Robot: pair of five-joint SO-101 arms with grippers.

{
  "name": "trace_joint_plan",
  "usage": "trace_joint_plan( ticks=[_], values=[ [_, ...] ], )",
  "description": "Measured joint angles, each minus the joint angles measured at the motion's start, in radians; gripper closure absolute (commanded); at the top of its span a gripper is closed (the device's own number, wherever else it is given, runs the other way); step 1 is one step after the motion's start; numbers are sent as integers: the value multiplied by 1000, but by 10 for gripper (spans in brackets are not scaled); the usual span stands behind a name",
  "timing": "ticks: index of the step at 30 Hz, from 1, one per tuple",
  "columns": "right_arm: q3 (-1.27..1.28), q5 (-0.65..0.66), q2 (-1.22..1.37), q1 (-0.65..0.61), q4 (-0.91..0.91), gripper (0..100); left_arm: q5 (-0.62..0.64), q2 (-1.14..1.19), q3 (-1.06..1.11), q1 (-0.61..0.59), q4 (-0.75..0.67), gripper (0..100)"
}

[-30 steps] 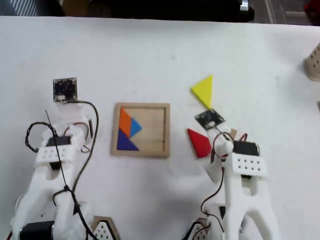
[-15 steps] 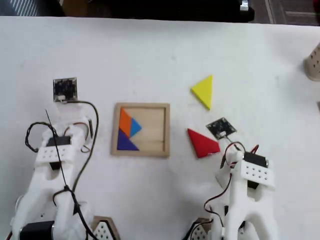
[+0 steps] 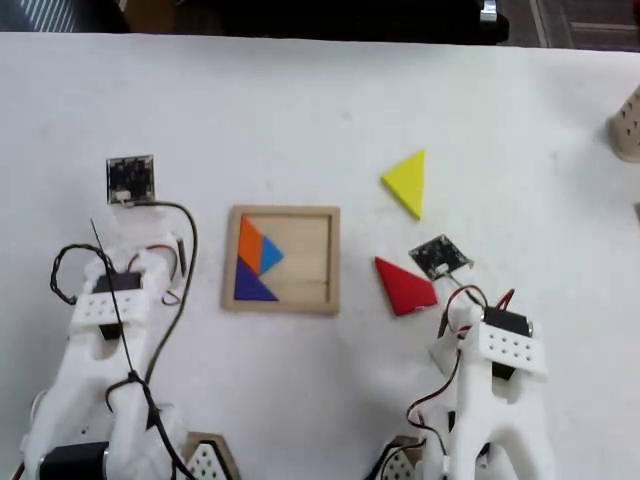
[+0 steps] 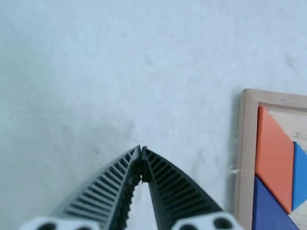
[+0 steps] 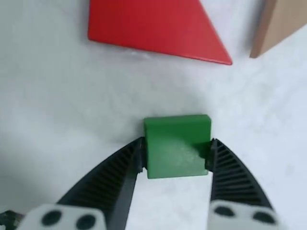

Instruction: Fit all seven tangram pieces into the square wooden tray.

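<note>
Since the green sq (image 5: 176,132) needs carrying to the tray (image 3: 283,212), my R gripper (image 5: 176,144) pinches its flat sides, to the right of the tray beside the red triangle (image 5: 148,24); L gripper (image 4: 141,155) closed, empty.

1. High view: bright, even light from above. The white table (image 3: 300,100) is close to washed out, and the room beyond its far edge is dark.
2. Shadows there are faint and short, a thin one along the wooden tray (image 3: 284,212).
3. Left wrist view: dimmer. A broad soft shadow lies beside the left gripper (image 4: 142,153).
4. Right wrist view: narrow soft shadows edge the red triangle (image 5: 153,28) and the green square (image 5: 176,139) held in the right gripper (image 5: 175,154).
</note>
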Motion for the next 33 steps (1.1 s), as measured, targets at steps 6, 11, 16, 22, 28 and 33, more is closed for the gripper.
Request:
trace_joint_plan(
  ticks=[6,11,16,22,28,33],
  values=[
    [0,-12,-11,-2,-5,932,0,0,0,0,0,972],
    [-31,-64,-12,-2,23,943,0,0,0,0,0,972],
    [-184,-71,-11,-2,160,942,0,0,0,0,0,972],
    [-379,-152,-11,-44,282,940,0,0,0,0,0,972],
    [-457,-262,-11,-239,324,939,0,0,0,0,0,972],
    [-470,-373,-11,-468,307,939,0,0,0,0,0,972]
  ],
)
